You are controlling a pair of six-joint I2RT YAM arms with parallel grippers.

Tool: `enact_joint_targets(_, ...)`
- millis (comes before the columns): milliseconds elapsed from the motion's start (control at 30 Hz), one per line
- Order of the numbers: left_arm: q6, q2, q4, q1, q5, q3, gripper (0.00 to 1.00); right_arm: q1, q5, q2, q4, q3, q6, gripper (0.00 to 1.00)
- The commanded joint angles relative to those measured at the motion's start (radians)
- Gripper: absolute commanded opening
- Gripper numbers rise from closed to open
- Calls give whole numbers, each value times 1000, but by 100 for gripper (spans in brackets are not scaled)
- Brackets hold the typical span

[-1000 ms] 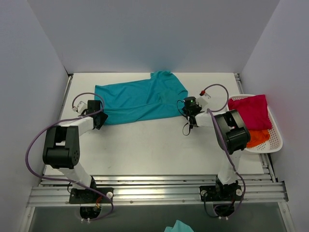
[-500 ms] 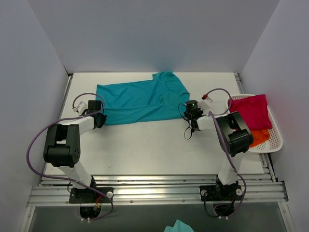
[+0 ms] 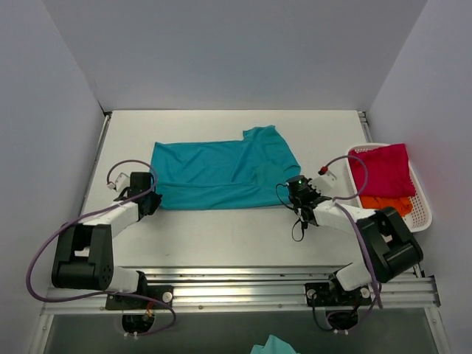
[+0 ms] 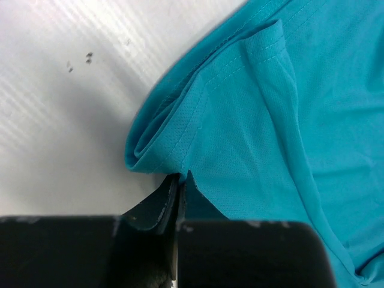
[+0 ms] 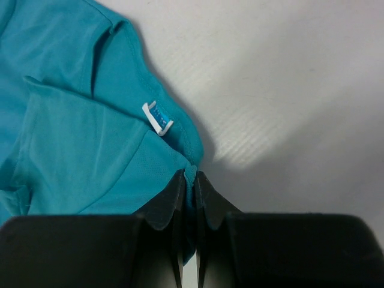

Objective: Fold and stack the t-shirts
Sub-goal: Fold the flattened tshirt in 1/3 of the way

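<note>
The teal t-shirt lies spread across the middle of the table, one sleeve sticking out at the back right. My left gripper is shut on its near left corner, the hem bunched at my fingertips. My right gripper is shut on the near right edge by the collar, just below the small white neck label. The crimson-magenta t-shirt lies on top of the orange t-shirt in the basket at the right.
The white slotted basket stands at the table's right edge, close behind my right arm. Grey walls close in the left, back and right sides. A metal rail runs along the near edge.
Both grippers have shut on the teal t-shirt's near corners and pulled toward the near edge. The shirt has slid nearer and a little to the right.
</note>
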Motion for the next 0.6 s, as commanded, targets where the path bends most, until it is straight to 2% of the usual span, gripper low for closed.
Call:
enact_joint_targets(0, -21, -118, -29, -20, -13, -45, 2, 17, 102, -143, -160, -50, 95, 0)
enact_joint_targets(267, -39, -430, -164, -43, -63, -189, 2, 80, 154, -461, -366, -188, 218, 0)
enact_joint_targets(333, -41, -508, -212, -45, -69, -205, 12, 85, 142, -507, -397, -208, 228, 0)
enact_joint_targets(400, -41, -559, -238, -45, -54, -220, 37, 89, 130, -565, -415, -232, 230, 4)
enact_joint_targets(433, -40, -601, -248, -45, -39, -226, 69, 88, 119, -581, -423, -235, 231, 33)
enact_joint_targets(467, -50, -620, -265, -45, -30, -226, 78, 89, 116, -607, -429, -238, 232, 51)
enact_joint_targets(500, -50, -637, -288, -46, -11, -223, 85, 94, 119, -619, -455, -237, 236, 90)
enact_joint_targets(533, -50, -666, -308, -46, -7, -217, 94, 95, 121, -631, -466, -235, 239, 100)
enact_joint_targets(567, -49, -678, -333, -48, -5, -203, 95, 97, 124, -648, -477, -226, 239, 100)
